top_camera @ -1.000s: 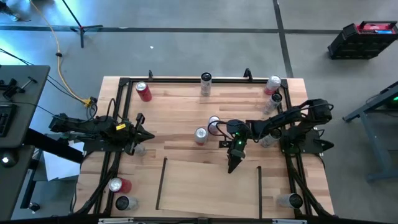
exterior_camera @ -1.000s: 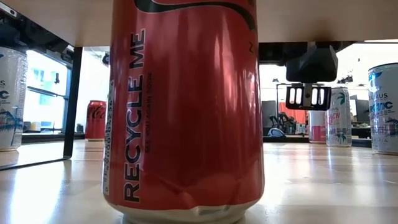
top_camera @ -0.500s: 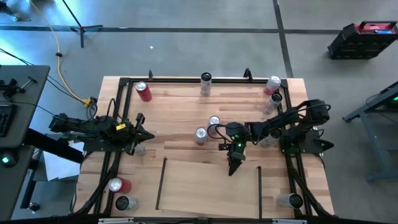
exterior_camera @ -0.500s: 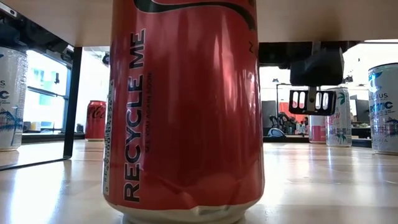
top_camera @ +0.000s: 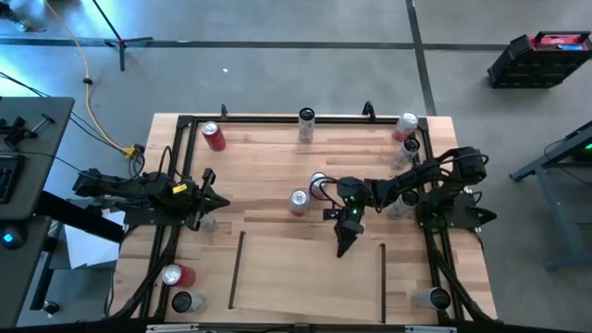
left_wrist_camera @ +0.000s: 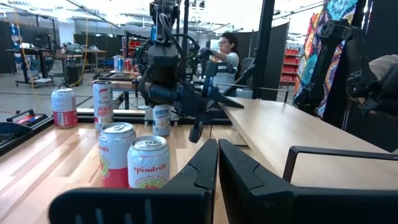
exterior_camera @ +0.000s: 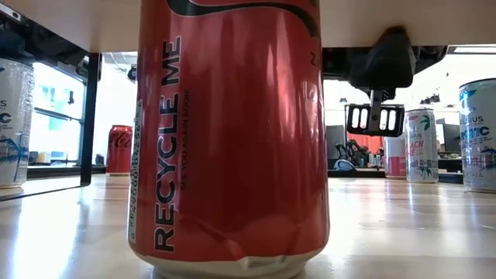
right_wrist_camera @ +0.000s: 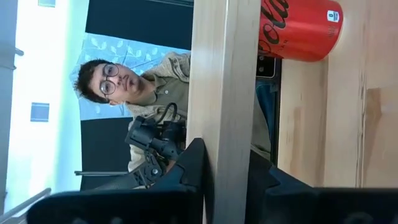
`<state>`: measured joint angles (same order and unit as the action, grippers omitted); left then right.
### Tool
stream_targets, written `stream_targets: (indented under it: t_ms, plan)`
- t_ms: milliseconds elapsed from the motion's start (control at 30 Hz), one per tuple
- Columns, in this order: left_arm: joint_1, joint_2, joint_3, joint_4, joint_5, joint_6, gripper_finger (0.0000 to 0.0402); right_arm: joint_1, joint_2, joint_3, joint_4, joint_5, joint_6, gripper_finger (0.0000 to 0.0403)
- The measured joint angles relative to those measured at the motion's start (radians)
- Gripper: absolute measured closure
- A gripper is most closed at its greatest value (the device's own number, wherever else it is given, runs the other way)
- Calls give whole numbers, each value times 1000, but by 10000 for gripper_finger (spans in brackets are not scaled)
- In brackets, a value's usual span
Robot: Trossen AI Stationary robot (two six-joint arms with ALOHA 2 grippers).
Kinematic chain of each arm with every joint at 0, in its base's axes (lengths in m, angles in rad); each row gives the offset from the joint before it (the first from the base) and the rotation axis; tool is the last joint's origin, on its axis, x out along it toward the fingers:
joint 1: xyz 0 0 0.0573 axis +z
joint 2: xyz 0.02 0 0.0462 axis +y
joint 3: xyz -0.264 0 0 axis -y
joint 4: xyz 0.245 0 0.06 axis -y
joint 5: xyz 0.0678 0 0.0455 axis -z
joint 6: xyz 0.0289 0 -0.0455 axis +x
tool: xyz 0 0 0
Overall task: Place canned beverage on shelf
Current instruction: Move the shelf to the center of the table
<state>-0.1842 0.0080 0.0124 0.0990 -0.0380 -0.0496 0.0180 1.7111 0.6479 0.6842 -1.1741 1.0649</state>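
R hand hangs over the far edge of the shelf, carrying no can; whether it is spread or pressed together, I cannot tell. L hand is parked at the desk's left edge, pressed together and empty. Seen from above, no can shows in the shelf. Nearest candidates are the two silver cans near desk centre, just beyond the R hand; but the shelf, already between the R hand's fingers, is judged the likely next move. Recommendation for the cans afterwards: spread the hand fully before approach, come in level, and take one can at mid-body w/o nudging its neighbour, since the pair stand close. Keep it upright, lift clear of the black rail, and set it down in a far corner of the bay so later cans have room. Main risk is a thin-walled can tipping or denting under a hard squeeze. Other stock: red can at the far left corner, more cans along the far rail and at both near corners. A large red can fills the low view under a light-wood underside; its position on the desk cannot be confirmed. Desk is pale plank, smooth, glossy, black-framed. Room: grey concrete floor, yellow cable, black crate, seated person at the back.
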Motion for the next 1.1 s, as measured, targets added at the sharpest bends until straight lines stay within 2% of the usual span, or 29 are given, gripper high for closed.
stream_targets:
  t_ms: [900,1100]
  plan:
    - [0,0,0,0,0,0,396,-172,-2,0,-8,-32,-51,356]
    - [0,0,0,0,0,0,396,-189,-2,0,-7,-31,-100,337]
